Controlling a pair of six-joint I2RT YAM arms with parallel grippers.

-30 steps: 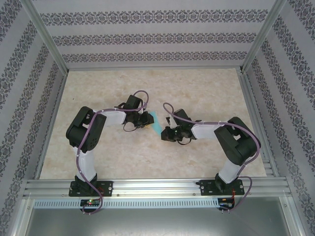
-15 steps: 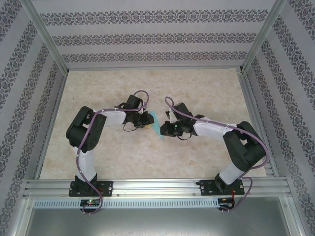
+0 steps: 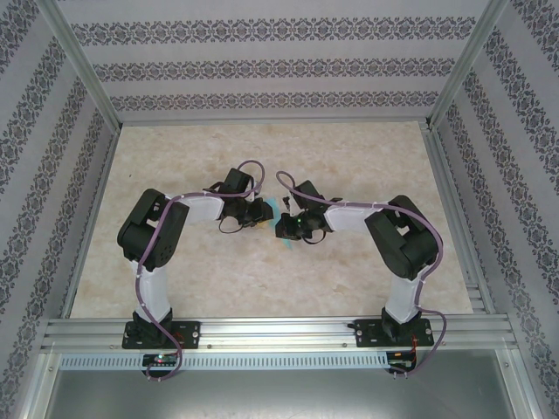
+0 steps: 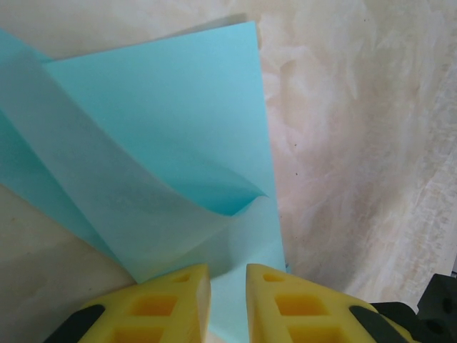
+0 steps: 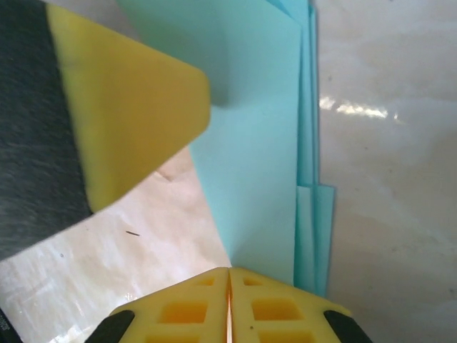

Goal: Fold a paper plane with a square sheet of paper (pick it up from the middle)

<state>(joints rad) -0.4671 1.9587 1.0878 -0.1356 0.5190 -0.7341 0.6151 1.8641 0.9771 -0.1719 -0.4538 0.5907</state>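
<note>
Clearly mid-fold: the paper (image 4: 164, 128) lies at the middle of the tabletop (image 3: 349, 157), layered along one edge, with one flap curling up off the surface. The left gripper (image 4: 227, 279) is partly open over the paper. The right gripper (image 5: 228, 279) has its fingers pressed together at a folded corner; whether it pinches the paper I cannot tell. Next, the flap likely needs pressing flat along its crease. Room is wide all round, tight only between the grippers.

Turquoise paper plane (image 4: 178, 143), yellow right gripper (image 5: 228, 279) — marbled beige table (image 3: 349, 157).
</note>
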